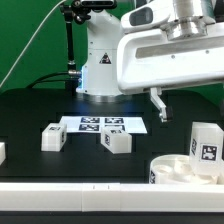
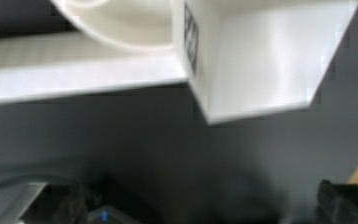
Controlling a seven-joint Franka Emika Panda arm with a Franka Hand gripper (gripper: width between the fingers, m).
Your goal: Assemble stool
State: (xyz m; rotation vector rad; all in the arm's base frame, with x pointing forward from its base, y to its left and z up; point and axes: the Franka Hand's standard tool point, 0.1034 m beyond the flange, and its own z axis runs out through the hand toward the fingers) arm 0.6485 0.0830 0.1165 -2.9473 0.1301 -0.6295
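The stool's round rimmed seat (image 1: 176, 172) lies at the front on the exterior view's right, cut off by the picture's edge. A white tagged leg (image 1: 206, 144) stands upright on it. Two more legs (image 1: 52, 136) (image 1: 116, 141) lie on the black table in front of the marker board (image 1: 100, 124). My gripper (image 1: 158, 104) hangs above the table, behind and to the left of the upright leg, touching nothing. In the wrist view the gripper (image 2: 194, 205) is open, its dark fingers (image 2: 43, 200) wide apart over bare table, with the leg (image 2: 256, 60) and the seat rim (image 2: 131, 25) ahead.
The robot's white base (image 1: 98, 70) stands at the back, and the arm reaches to the exterior view's right. A white strip (image 1: 60, 195) (image 2: 69, 75) borders the table's front. Another white piece (image 1: 2, 152) shows at the far left edge.
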